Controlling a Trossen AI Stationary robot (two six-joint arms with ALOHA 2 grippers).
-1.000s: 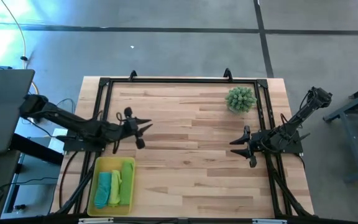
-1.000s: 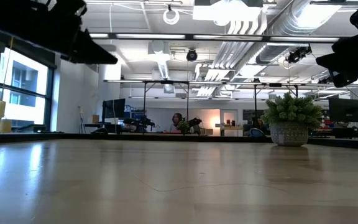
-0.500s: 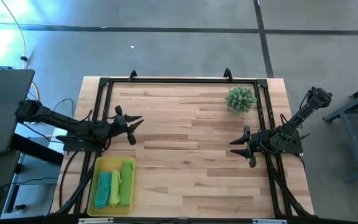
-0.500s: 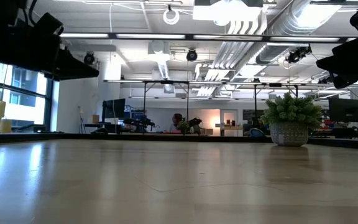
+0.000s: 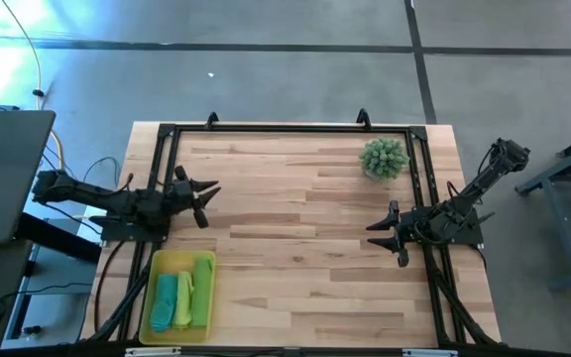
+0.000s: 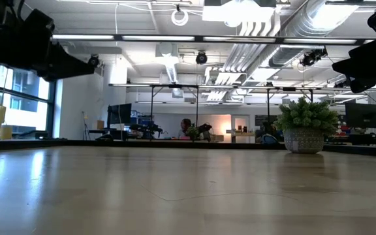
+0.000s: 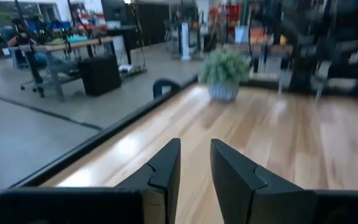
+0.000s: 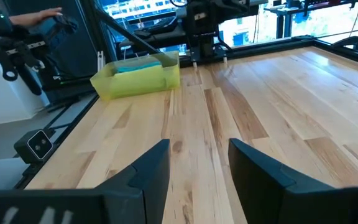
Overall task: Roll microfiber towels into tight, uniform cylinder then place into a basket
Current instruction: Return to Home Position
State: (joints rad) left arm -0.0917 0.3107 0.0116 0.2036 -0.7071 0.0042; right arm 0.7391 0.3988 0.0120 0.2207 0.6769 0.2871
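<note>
The yellow basket [image 5: 152, 307] stands at the table's near left corner. In it three microfiber towels lie side by side: a teal one [image 5: 165, 296] and two lime green ones [image 5: 185, 296] [image 5: 203, 286]. The right wrist view also shows the basket [image 8: 160, 79] with the teal towel [image 8: 134, 67] in it. My left gripper [image 5: 206, 198] hovers at the table's left edge, beyond the basket's far end, open by a narrow gap [image 7: 195, 152] with nothing in it. My right gripper [image 5: 380, 233] waits at the right edge, open [image 8: 199, 152] and empty.
A spiky green plant in a pot [image 5: 384, 158] stands at the far right of the table, also seen in the low view [image 6: 304, 127]. A black frame [image 5: 285, 127] runs along the table's far and side edges. Bare wood lies between the arms.
My left gripper has drawn back toward the table's left edge and sunk a little, its fingers keeping the same narrow gap. The towels and the basket have stayed where they were.
</note>
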